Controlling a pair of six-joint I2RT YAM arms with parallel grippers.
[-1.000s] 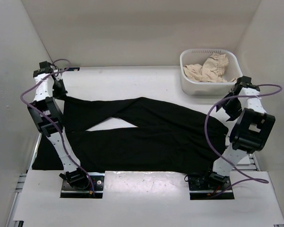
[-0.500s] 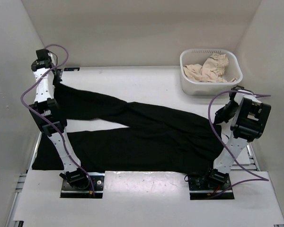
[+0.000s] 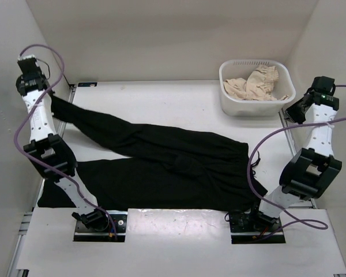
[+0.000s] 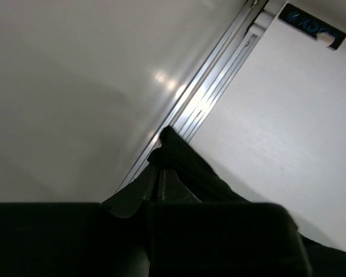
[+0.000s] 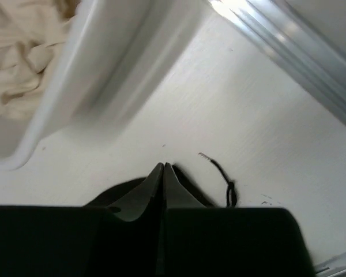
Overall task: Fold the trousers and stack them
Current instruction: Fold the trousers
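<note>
though spread nearly full length over the table (image 3: 161,95), not folded at all yet. seeing the trousers (image 3: 179,170) with waist end near the basket (image 3: 242,108), on its arm-base side, and both legs running away from the basket. one leg flat, other lifted at the hem toward the corner farthest across from the basket.

left gripper (image 4: 160,164) clamped on that hem, black fabric poking past the fingertips. right gripper (image 5: 163,168) pinched closed, up beside the basket's near corner. can't tell for sure whether any fabric sits between the tips; looks like none.

handling: judging thin, limp, light, zero stiffness. expect sag and drag, creases bunching mid-leg, no breakage risk. would grab at hems and waistband corners, pinching both layers, not mid-fabric. watch the drawstring (image 5: 222,179) trailing loose off the waist on the basket side.

in the way: basket with beige cloth (image 3: 254,83) close to the waist end, easy to clip on a swing. purple cable (image 3: 251,161) of the right arm draped over the waist. side rail (image 4: 207,98) right by the held hem, far from the basket.
</note>
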